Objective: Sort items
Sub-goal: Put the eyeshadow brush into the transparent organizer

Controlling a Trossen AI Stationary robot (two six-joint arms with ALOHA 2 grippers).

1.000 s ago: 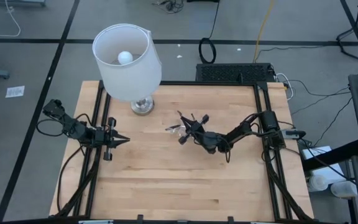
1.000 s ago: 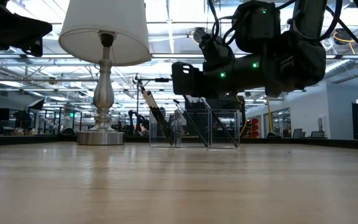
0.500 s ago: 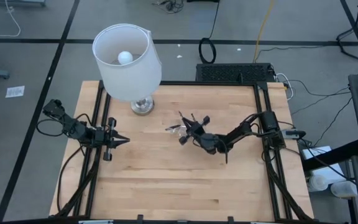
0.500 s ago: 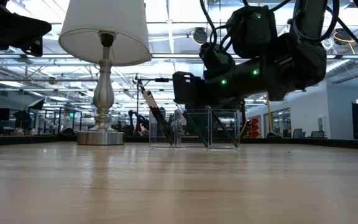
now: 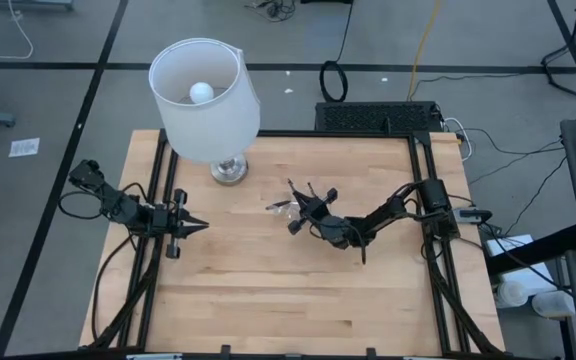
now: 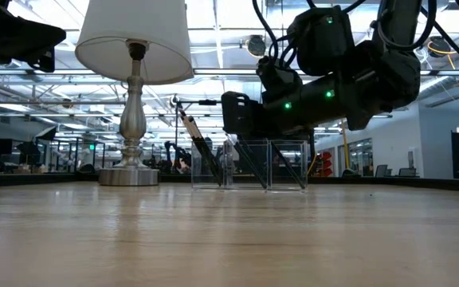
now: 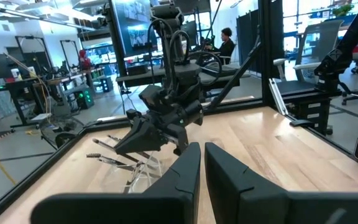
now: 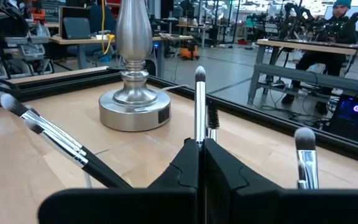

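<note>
Right pincer (image 5: 299, 208): hovers mid-table, just over the clear tray (image 6: 249, 165). Its fingers (image 8: 219, 168) are clenched on one thin brush (image 8: 199, 106), which stands upright out of the fingertips, pale tip up. The right wrist view confirms the grasp.

Other brushes (image 5: 308, 190): they lean slanted in the tray's compartments, ends fanning outward. In the right wrist view, a dark-handled one (image 8: 55, 140) angles off to one side, another with a silvery ferrule (image 8: 304, 158) stands on the other, and a small dark bristly one sits just behind the held brush. I cannot tell which compartment each is in.

Lamp (image 5: 206, 95): its metal base (image 8: 133, 106) stands on the table (image 5: 268, 290) just beyond the tray, toward the far left corner. The shade overhangs the table's far edge. It is near the right arm's reach, not touching.

Left pincer (image 5: 196, 226): waits near the left table edge, well apart from the tray. Its fingers (image 7: 185, 168) are nearly together, holding nothing.

Room beyond: desks, monitors, seated people.
</note>
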